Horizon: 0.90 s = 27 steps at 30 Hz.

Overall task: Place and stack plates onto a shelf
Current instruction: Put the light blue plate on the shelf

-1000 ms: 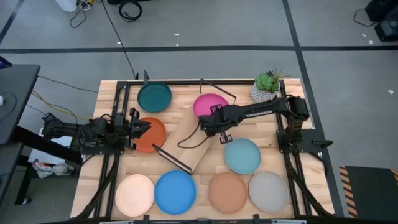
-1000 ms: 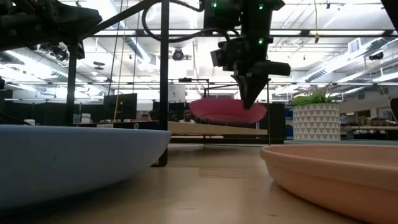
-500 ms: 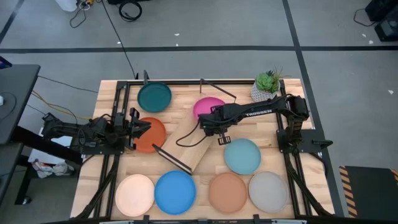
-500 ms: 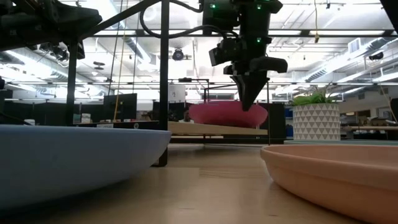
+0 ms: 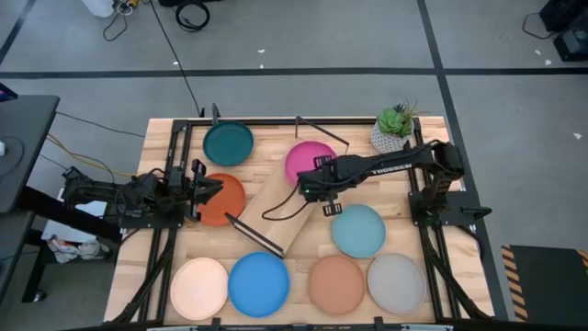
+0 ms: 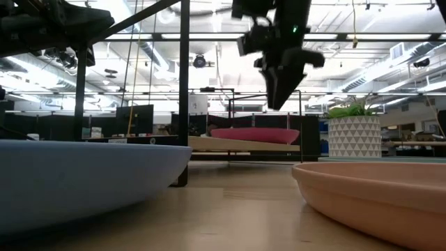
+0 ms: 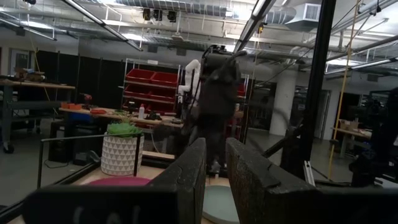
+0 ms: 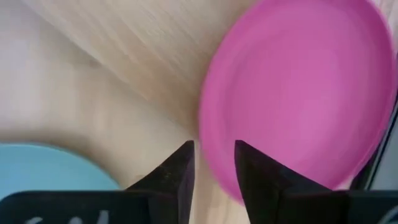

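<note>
Shelf (image 5: 283, 204): pale board on wire legs, table centre, set on a diagonal.

Magenta plate (image 5: 309, 158): lies flat on the shelf's end toward 1 o'clock. Half a second ago it hung tilted from the right gripper; it has since been let go and has settled level on the board, as the low view shows (image 6: 254, 134). First plate on the shelf, so that placement looks done.

Right gripper (image 5: 306, 187): above the shelf, at the plate's 6 o'clock edge. It has lifted clear since the release, fingers a little apart and holding nothing; the wrist view shows the plate (image 8: 298, 87) beyond its fingertips, apart from them.

Left gripper (image 5: 209, 190): waits at the table's 9 o'clock side, over the orange-red plate (image 5: 223, 200), fingers slightly parted, empty.

Remaining on the table: teal (image 5: 228, 143) at 11 o'clock; pale blue (image 5: 357, 231) at 4 o'clock; cream (image 5: 198, 286), bright blue (image 5: 259, 281), terracotta (image 5: 336, 284), grey (image 5: 397, 281) along the 6 o'clock edge. Seven to go.
</note>
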Each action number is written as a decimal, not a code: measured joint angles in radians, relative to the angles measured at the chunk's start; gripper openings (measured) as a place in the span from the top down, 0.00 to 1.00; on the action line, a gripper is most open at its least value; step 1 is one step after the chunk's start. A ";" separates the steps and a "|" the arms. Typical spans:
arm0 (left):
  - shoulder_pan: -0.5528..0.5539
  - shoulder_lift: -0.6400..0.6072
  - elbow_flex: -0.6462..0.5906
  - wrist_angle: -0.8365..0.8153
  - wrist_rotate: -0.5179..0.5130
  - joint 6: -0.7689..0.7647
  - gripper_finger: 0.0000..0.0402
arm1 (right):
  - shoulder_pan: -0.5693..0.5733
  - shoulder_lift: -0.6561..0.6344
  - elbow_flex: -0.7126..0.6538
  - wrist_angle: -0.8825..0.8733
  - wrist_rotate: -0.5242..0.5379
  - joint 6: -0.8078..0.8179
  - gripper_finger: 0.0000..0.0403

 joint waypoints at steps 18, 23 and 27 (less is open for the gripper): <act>0.000 0.000 0.000 0.008 0.000 0.001 0.83 | 0.155 -0.047 -0.209 -0.004 -0.124 0.186 0.69; 0.000 0.000 0.000 0.008 0.000 0.001 0.83 | 0.141 -0.047 -0.289 0.061 -0.127 0.133 0.69; 0.000 0.000 0.000 0.009 0.000 0.001 0.83 | 0.122 -0.047 -0.334 0.102 -0.120 0.087 0.69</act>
